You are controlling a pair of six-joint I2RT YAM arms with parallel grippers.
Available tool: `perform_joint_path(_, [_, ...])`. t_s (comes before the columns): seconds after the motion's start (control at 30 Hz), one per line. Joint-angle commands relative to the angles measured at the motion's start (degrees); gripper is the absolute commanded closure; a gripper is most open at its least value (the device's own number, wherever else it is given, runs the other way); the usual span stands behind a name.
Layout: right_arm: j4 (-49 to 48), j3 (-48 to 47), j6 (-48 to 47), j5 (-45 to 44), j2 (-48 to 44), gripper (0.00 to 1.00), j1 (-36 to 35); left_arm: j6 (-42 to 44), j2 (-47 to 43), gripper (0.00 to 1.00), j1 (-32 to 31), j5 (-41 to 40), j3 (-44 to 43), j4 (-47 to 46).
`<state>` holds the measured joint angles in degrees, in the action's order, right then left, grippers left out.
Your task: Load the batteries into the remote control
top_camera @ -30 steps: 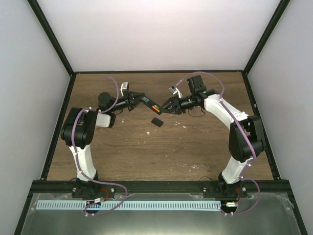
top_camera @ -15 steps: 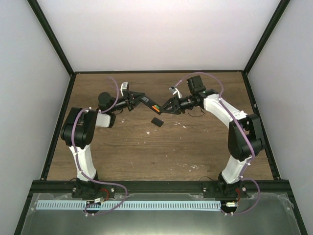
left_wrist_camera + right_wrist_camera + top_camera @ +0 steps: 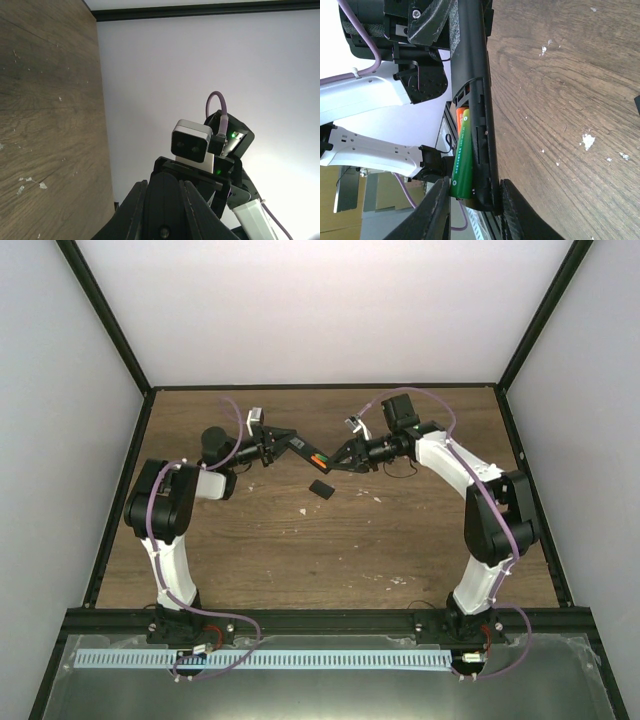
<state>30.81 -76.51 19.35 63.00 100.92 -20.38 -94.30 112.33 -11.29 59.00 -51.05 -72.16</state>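
Note:
The black remote control (image 3: 303,450) hangs above the table at the back middle, held between both arms. My left gripper (image 3: 280,443) is shut on its left end; in the left wrist view the fingers (image 3: 136,202) clamp the black body (image 3: 165,210). My right gripper (image 3: 336,462) is at the other end. In the right wrist view the open compartment of the remote control (image 3: 470,75) holds the batteries (image 3: 462,155), green and orange. My right gripper (image 3: 472,202) has closed across that end, one finger against the green battery, the other against the remote's edge.
A small black squarish cover piece (image 3: 321,488) lies on the wooden table (image 3: 330,550) just in front of the remote. Pale chips dot the wood (image 3: 588,141). Black frame rails (image 3: 520,450) and white walls bound the table.
The right gripper's jaws have drawn in around the remote's battery end. The left gripper keeps its hold and both arms have hardly shifted.

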Motion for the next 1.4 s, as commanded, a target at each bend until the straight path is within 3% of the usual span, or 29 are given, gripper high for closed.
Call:
perform_joint_path(0.0, [-0.8,-3.4,-0.3,1.9,0.8,0.80,0.2,2.2,-1.2,1.00,-0.7,0.1,-1.2,0.6])
perform_joint_path(0.63, [2.3,-5.9,-2.9,2.0,1.6,0.79,0.1,5.3,-0.9,1.00,-0.7,-1.3,-2.1,4.8])
perform_joint_path(1.07, [3.4,-6.2,-3.9,2.0,0.1,0.67,0.2,9.0,-0.5,1.00,0.3,-3.1,-1.8,8.8])
perform_joint_path(1.37, [0.9,-6.0,-2.2,5.2,-0.2,0.70,0.4,9.0,-0.6,1.00,0.7,-1.3,-1.6,6.3])
